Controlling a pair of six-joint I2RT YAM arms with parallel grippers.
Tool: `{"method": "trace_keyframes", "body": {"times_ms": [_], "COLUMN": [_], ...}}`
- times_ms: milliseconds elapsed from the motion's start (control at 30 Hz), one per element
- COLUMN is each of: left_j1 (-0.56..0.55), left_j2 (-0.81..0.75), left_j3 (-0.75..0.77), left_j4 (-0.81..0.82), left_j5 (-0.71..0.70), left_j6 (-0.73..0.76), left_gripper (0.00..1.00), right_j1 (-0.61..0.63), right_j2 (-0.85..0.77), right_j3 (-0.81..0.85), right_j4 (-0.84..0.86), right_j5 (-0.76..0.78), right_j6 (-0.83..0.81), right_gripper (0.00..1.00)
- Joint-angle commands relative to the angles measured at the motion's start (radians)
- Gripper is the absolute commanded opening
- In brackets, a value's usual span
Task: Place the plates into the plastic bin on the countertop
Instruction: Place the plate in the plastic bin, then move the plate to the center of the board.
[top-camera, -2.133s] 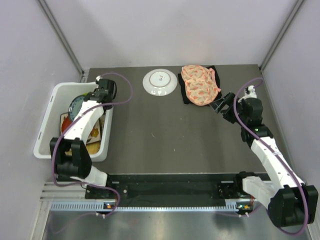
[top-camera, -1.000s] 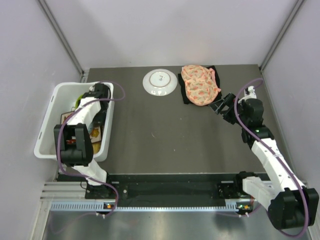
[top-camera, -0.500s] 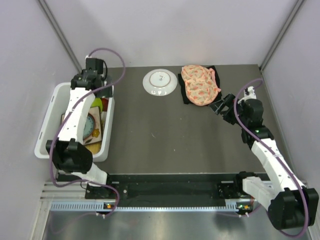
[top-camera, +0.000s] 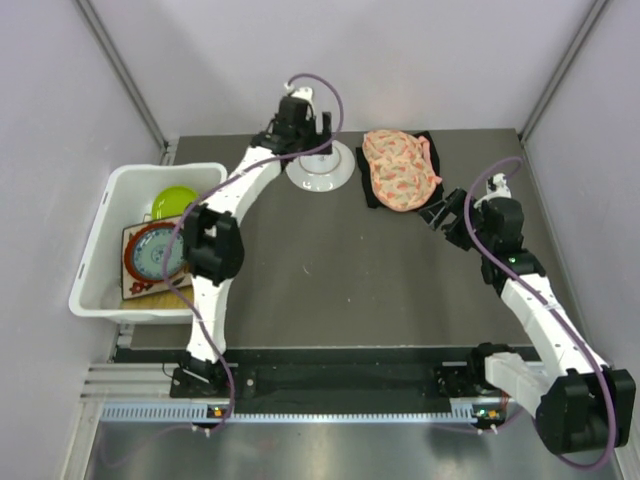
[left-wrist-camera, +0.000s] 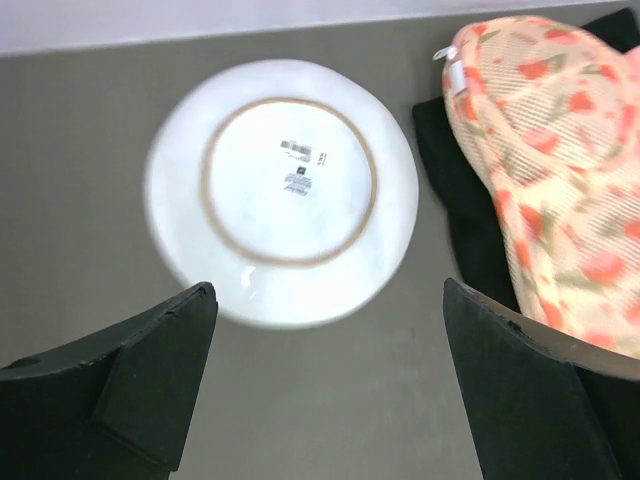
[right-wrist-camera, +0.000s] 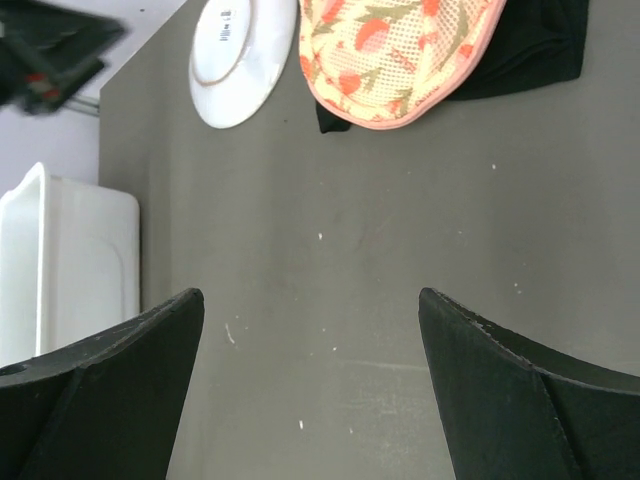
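Top external, plastic bin (top-camera: 97, 235): near left on table (top-camera: 330, 270); lime plate (top-camera: 176, 203) and red-rimmed plate (top-camera: 155, 252) inside.
Right jaws: wide, empty, near pink fabric (top-camera: 400, 170).
Left jaws: wide, empty, above white plate (left-wrist-camera: 283, 190), far edge.
Neighbour: fabric on black cloth (left-wrist-camera: 455, 190), just right of plate, apart.

Left gripper (left-wrist-camera: 325, 385) swung from the plastic bin (top-camera: 170, 167) to the white plate (left-wrist-camera: 283, 190).

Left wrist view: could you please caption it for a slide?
Open left gripper above an upside-down white plate, floral fabric on black cloth beside it.
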Motion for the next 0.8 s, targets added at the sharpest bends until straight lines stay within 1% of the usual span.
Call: {"method": "trace_keyframes", "body": {"times_ms": [0,33,67,133,167,233,267,400,433,467,567,700,767], "left_j1": [0.014,0.015,0.017,0.022,0.023,0.029,0.034,0.06,0.066,0.071,0.087,0.104,0.112], "left_j2": [0.16,0.196,0.269,0.331,0.368,0.395,0.423,0.498,0.52,0.568,0.642,0.656,0.65], "left_j3": [0.086,0.11,0.183,0.244,0.253,0.255,0.253,0.268,0.287,0.336,0.405,0.402,0.402], "left_j4": [0.353,0.409,0.421,0.45,0.54,0.601,0.664,0.764,0.761,0.757,0.721,0.643,0.57], "left_j5": [0.045,0.045,0.045,0.033,0.022,-0.007,-0.014,-0.044,-0.045,-0.038,0.008,0.067,0.081], "left_j6": [-0.119,-0.13,-0.142,-0.158,-0.161,-0.164,-0.164,-0.191,-0.202,-0.211,-0.274,-0.335,-0.349], "left_gripper": [0.99,0.99,0.99,0.99,0.99,0.99,0.99,0.99,0.99,0.99,0.96,0.92,0.88], "right_j1": [-0.01,-0.011,-0.01,-0.01,-0.01,-0.011,-0.011,-0.011,-0.011,-0.011,-0.01,-0.011,-0.01], "right_j2": [0.024,0.039,0.045,0.074,0.085,0.116,0.125,0.168,0.173,0.176,0.18,0.153,0.133], "right_j3": [0.006,0.006,0.004,0.003,0.0,-0.009,-0.014,-0.02,-0.02,-0.023,-0.019,-0.01,-0.014], "right_j4": [0.002,0.006,0.008,0.012,0.016,0.022,0.028,0.037,0.042,0.046,0.052,0.025,0.008], "right_j5": [0.03,0.032,0.029,0.026,0.02,0.014,0.01,-0.019,-0.025,-0.037,-0.049,-0.052,-0.048], "right_j6": [-0.029,-0.029,-0.029,-0.031,-0.032,-0.032,-0.032,-0.017,-0.013,-0.008,0.001,-0.003,-0.002], "right_gripper": [0.88,0.88,0.88,0.88,0.88,0.88,0.88,0.88,0.88,0.88,0.88,0.88,0.88]}}
